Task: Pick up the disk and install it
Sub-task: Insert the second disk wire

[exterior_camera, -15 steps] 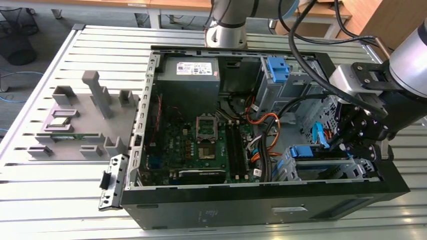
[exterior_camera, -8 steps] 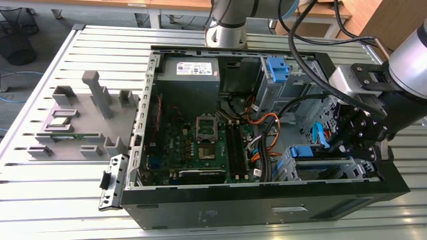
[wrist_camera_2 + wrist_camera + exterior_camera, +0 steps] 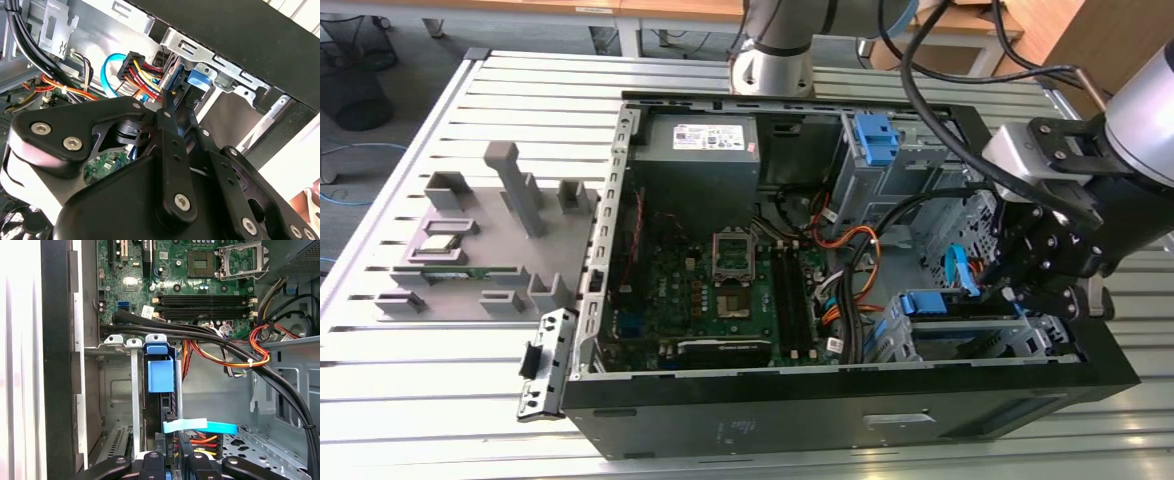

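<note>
Gripper over drive cage, fingers part open; disk seated edge-on in cage slot; risk: fingers snag cables beside it, tugging connector loose

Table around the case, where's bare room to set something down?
Free: the slatted table in front of the grey fixture, and beside the case. Crowded: the drive corner, where cables and the gripper sit.
</note>
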`<state>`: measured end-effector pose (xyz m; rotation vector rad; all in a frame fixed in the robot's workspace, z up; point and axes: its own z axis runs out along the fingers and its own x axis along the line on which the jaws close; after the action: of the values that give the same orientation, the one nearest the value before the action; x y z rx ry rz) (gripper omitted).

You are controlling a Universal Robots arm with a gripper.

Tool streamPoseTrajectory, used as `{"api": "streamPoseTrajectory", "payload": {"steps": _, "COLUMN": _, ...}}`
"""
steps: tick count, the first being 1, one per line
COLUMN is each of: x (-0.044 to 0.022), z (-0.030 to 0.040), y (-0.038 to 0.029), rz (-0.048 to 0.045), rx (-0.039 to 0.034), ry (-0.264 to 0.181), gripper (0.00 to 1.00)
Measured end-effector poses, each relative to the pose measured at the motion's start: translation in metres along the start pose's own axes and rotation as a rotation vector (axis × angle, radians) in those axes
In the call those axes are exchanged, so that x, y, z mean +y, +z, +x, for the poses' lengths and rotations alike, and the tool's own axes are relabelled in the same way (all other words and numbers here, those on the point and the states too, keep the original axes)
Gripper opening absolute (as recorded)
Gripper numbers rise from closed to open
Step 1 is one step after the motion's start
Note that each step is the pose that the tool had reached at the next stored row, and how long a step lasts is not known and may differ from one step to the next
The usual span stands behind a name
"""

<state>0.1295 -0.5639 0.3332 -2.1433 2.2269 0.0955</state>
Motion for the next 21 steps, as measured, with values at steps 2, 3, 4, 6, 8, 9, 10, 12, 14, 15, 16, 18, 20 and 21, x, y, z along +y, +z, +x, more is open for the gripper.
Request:
{"api": "streamPoseTrajectory", "payload": {"steps": 2, "x": 0.0, "z": -0.0003, "y": -0.0034, "rz": 0.0, "rx": 0.0, "ry": 0.0, "gripper": 0.25}}
{"api": "streamPoseTrajectory", "payload": {"steps": 3, "x": 0.0, "z": -0.0004, "y": -0.0055, "rz": 0.0, "rx": 0.0, "ry": 0.0, "gripper": 0.25}}
{"api": "streamPoseTrajectory", "payload": {"steps": 4, "x": 0.0001, "z": -0.0006, "y": -0.0079, "rz": 0.0, "rx": 0.0, "ry": 0.0, "gripper": 0.25}}
{"api": "streamPoseTrajectory", "payload": {"steps": 6, "x": 0.0001, "z": -0.001, "y": -0.0129, "rz": 0.0, "rx": 0.0, "ry": 0.0, "gripper": 0.25}}
{"api": "streamPoseTrajectory", "payload": {"steps": 8, "x": 0.0002, "z": -0.0014, "y": -0.0176, "rz": 0.0, "rx": 0.0001, "ry": 0.0, "gripper": 0.25}}
{"api": "streamPoseTrajectory", "payload": {"steps": 9, "x": 0.0002, "z": -0.0015, "y": -0.0192, "rz": 0.0, "rx": 0.0001, "ry": 0.0, "gripper": 0.25}}
{"api": "streamPoseTrajectory", "payload": {"steps": 10, "x": 0.0002, "z": -0.0016, "y": -0.0197, "rz": 0.0, "rx": 0.0, "ry": 0.0, "gripper": 0.25}}
{"api": "streamPoseTrajectory", "payload": {"steps": 12, "x": 0.0002, "z": -0.0016, "y": -0.0197, "rz": 0.0, "rx": -0.0003, "ry": 0.0, "gripper": 0.25}}
{"api": "streamPoseTrajectory", "payload": {"steps": 14, "x": 0.0002, "z": -0.0016, "y": -0.0201, "rz": 0.0, "rx": 0.0, "ry": 0.0, "gripper": 0.25}}
{"api": "streamPoseTrajectory", "payload": {"steps": 15, "x": 0.0002, "z": -0.0016, "y": -0.0202, "rz": 0.0, "rx": 0.0, "ry": 0.0, "gripper": 0.25}}
{"api": "streamPoseTrajectory", "payload": {"steps": 16, "x": 0.0002, "z": -0.0016, "y": -0.0203, "rz": 0.0, "rx": -0.0001, "ry": 0.0, "gripper": 0.25}}
{"api": "streamPoseTrajectory", "payload": {"steps": 18, "x": 0.0002, "z": -0.0016, "y": -0.0206, "rz": 0.0, "rx": 0.0, "ry": 0.0, "gripper": 0.25}}
{"api": "streamPoseTrajectory", "payload": {"steps": 20, "x": 0.0002, "z": -0.0017, "y": -0.0208, "rz": 0.0, "rx": -0.0001, "ry": 0.0, "gripper": 0.24}}
{"api": "streamPoseTrajectory", "payload": {"steps": 21, "x": 0.0002, "z": -0.0017, "y": -0.0209, "rz": 0.0, "rx": 0.0, "ry": 0.0, "gripper": 0.17}}
